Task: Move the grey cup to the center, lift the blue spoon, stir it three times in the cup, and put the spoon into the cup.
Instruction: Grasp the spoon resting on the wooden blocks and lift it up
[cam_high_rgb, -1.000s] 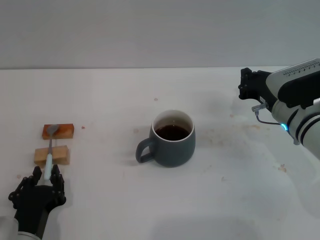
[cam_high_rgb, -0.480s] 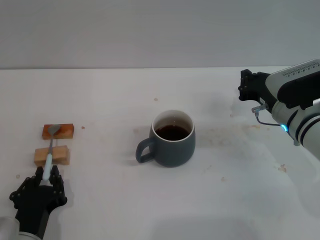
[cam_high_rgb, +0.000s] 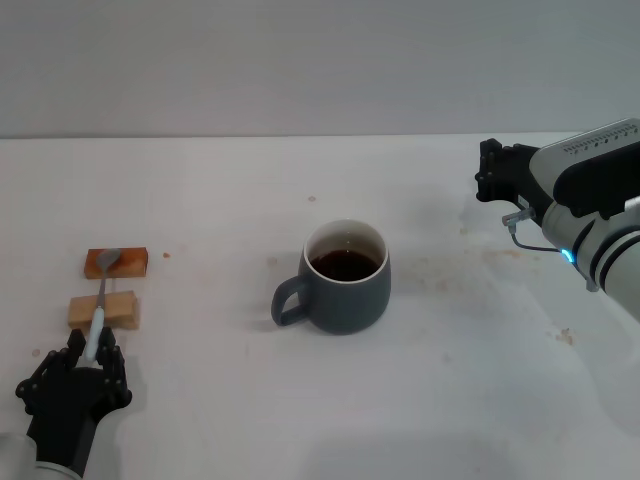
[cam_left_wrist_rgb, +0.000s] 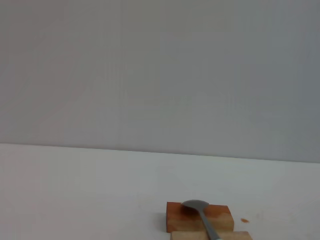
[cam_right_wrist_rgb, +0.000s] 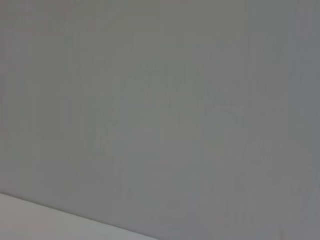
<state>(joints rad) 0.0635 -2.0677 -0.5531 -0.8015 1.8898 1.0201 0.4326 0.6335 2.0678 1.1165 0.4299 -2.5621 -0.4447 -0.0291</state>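
Left tool (cam_high_rgb: 92, 352) fingers around blue spoon (cam_high_rgb: 100, 305) handle tip, grip unclear; spoon across two wooden blocks (cam_high_rgb: 104, 309), well left of grey cup (cam_high_rgb: 340, 277). Right tool (cam_high_rgb: 490, 170) parked far right, aperture unclear.

Two wooden blocks on a white table

At the left of the head view an orange-brown block (cam_high_rgb: 116, 262) lies just beyond a tan block (cam_high_rgb: 103, 310), near but apart, both on the white table (cam_high_rgb: 200, 200); a grey wall (cam_high_rgb: 320, 60) fills the top.

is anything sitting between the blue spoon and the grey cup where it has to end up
Nothing visible. The blue spoon lies across two wooden blocks at the left gripper; bare table separates it from the grey cup.
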